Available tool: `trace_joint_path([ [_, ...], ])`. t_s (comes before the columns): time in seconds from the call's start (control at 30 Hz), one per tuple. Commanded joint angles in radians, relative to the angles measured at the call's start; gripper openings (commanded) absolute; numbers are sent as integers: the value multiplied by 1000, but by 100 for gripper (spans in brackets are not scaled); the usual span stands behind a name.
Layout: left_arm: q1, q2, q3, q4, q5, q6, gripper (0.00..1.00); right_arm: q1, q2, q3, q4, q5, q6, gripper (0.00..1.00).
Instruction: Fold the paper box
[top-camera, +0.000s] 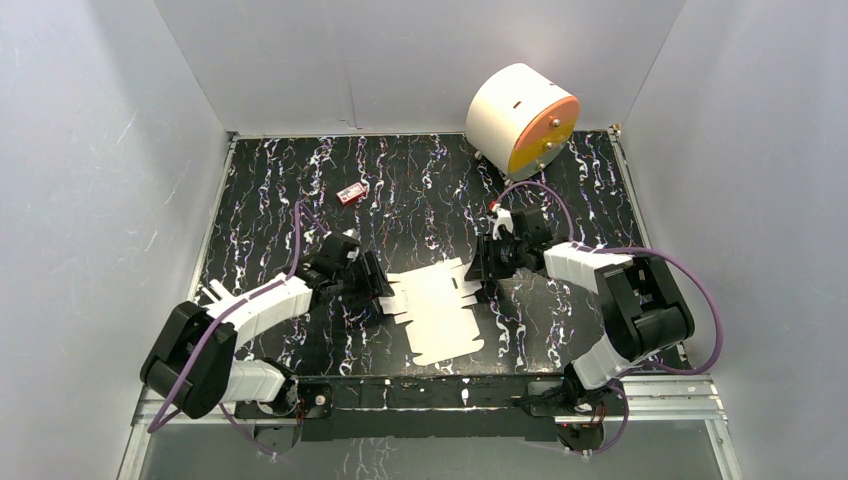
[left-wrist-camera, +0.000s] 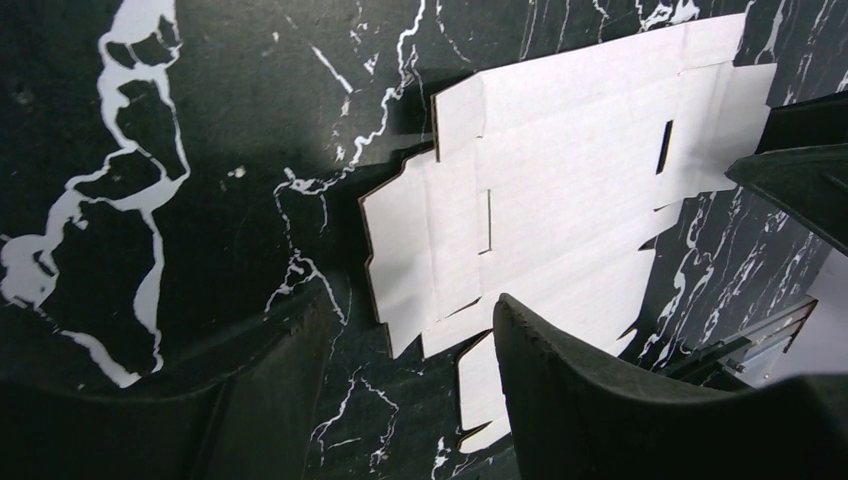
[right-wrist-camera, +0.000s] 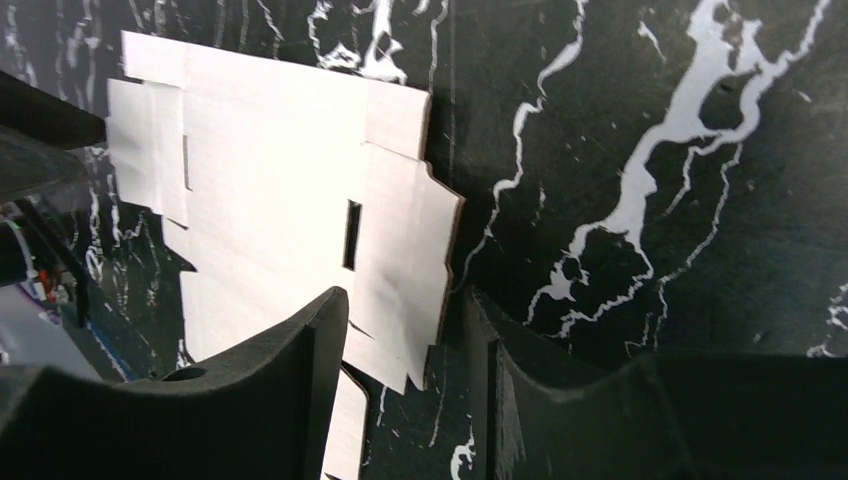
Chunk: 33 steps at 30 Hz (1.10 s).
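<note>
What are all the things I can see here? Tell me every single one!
paper box: one, white, lying flat and unfolded mid-table
cylinder: one, white with an orange face, far right corner
small item: one, red, far side of the table, left of centre
table: one, black with white veins, under everything
cables: two, purple, one along each arm
arms: two, white and black, bases at the near edge
left pincer: one, black, open, straddling the box's left edge
right pincer: one, black, open, straddling the box's right edge
</note>
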Motion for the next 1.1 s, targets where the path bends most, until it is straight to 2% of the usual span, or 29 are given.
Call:
trace_joint_path([
  [0.0,5,21,-20,46,46,-20,58,-5,-5,-13,123,-74,28,52],
  [0.3,5,57,-23,93,86,-34,51,-6,16,-26,166,-113,50,41],
  [0.53,5,5,7,92,107,-42,39,-3,9,-27,161,-99,50,35],
  [1.07,-35,50,125,94,140,-48,40,22,16,-19,152,-69,53,34],
])
